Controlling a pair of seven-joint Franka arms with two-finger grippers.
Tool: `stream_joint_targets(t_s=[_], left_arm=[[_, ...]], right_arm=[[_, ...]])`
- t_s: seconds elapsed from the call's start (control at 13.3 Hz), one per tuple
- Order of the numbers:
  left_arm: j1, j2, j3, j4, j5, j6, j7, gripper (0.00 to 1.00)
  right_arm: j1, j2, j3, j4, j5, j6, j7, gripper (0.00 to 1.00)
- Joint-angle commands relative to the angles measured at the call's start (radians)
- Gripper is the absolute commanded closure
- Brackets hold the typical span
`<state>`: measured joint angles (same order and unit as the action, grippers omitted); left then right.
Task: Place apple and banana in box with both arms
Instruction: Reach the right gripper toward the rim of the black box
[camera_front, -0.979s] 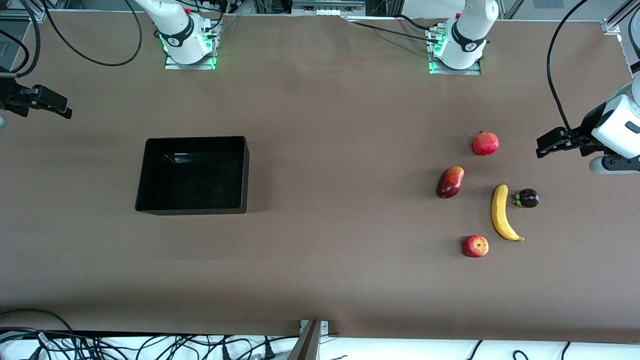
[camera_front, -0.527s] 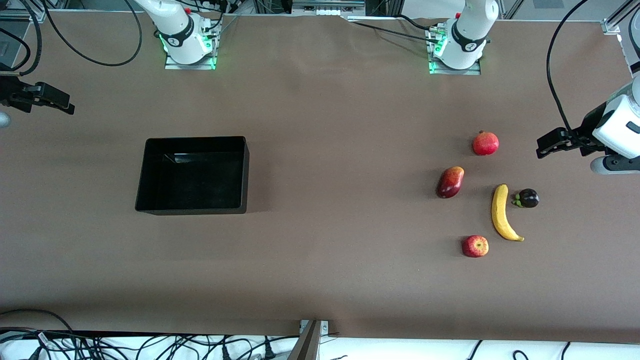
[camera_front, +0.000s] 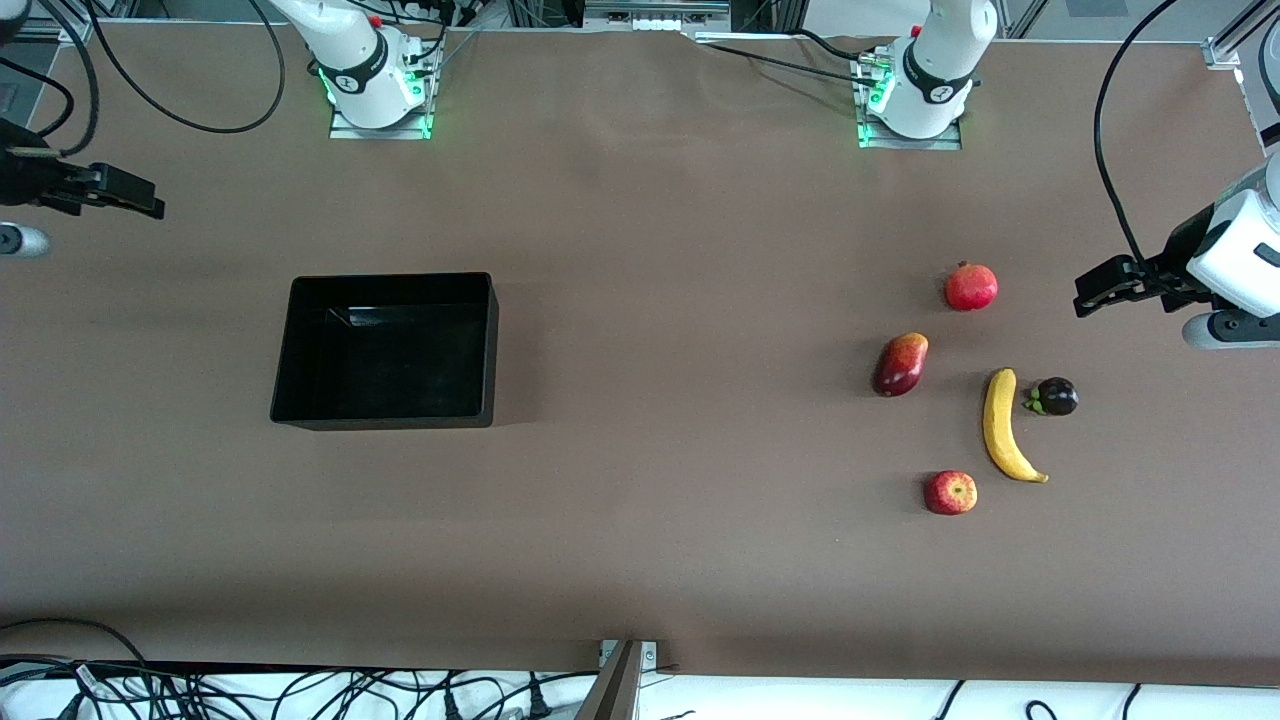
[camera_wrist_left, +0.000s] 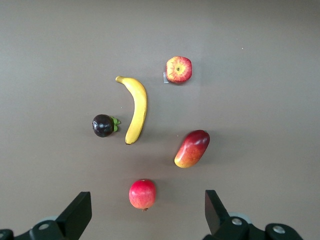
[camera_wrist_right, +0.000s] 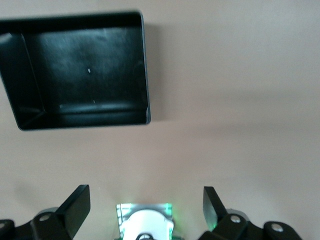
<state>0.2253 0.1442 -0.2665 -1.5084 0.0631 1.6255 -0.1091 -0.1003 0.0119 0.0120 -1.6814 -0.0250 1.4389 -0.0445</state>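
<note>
The small red apple (camera_front: 950, 492) (camera_wrist_left: 178, 69) lies at the left arm's end of the table, nearest the front camera of the fruit. The long yellow banana (camera_front: 1005, 425) (camera_wrist_left: 136, 107) lies beside it, slightly farther off. The black box (camera_front: 488, 345) (camera_wrist_right: 85, 70) stands empty toward the right arm's end. My left gripper (camera_front: 1088, 290) (camera_wrist_left: 146, 212) hangs open over the table edge at the left arm's end, holding nothing. My right gripper (camera_front: 140, 197) (camera_wrist_right: 145, 205) hangs open and empty over the table edge at the right arm's end.
A pinkish-red pomegranate (camera_front: 971, 286) (camera_wrist_left: 142, 193), a red-and-yellow mango (camera_front: 900, 364) (camera_wrist_left: 192, 148) and a dark purple mangosteen (camera_front: 1055, 397) (camera_wrist_left: 103, 125) lie around the banana. The arm bases (camera_front: 375, 85) (camera_front: 915, 95) stand along the table edge farthest from the front camera.
My right gripper has drifted a little in from the table edge toward the middle. The left gripper and all the fruit have stayed put.
</note>
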Motion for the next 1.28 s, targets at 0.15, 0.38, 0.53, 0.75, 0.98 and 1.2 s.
stream_joint_targets(t_s=[0.15,0.38,0.53,0.75,0.98,1.2], left_arm=[[0.003,0.015,0.0,0.028,-0.028,-0.01,-0.004,0.0],[0.005,0.015,0.0,0.028,-0.028,-0.01,-0.004,0.0],[0.005,0.015,-0.002,0.028,-0.028,-0.009,-0.004,0.0],[0.006,0.015,0.0,0.027,-0.028,-0.01,-0.004,0.0],[0.008,0.015,0.0,0.027,-0.028,-0.009,-0.004,0.0],[0.008,0.015,0.0,0.027,-0.029,-0.01,-0.004,0.0]], right_arm=[[-0.013,0.013,0.019,-0.194,0.0,0.254,0.025,0.0],[-0.013,0.017,0.011,-0.366,0.004,0.499,0.026,0.0],[-0.013,0.026,0.011,-0.498,0.019,0.708,0.028,0.0],[-0.013,0.083,0.014,-0.552,0.019,0.853,0.069,0.0],[-0.013,0.149,0.016,-0.566,0.023,0.942,0.078,0.0],[-0.013,0.192,0.019,-0.586,0.024,1.015,0.114,0.0]])
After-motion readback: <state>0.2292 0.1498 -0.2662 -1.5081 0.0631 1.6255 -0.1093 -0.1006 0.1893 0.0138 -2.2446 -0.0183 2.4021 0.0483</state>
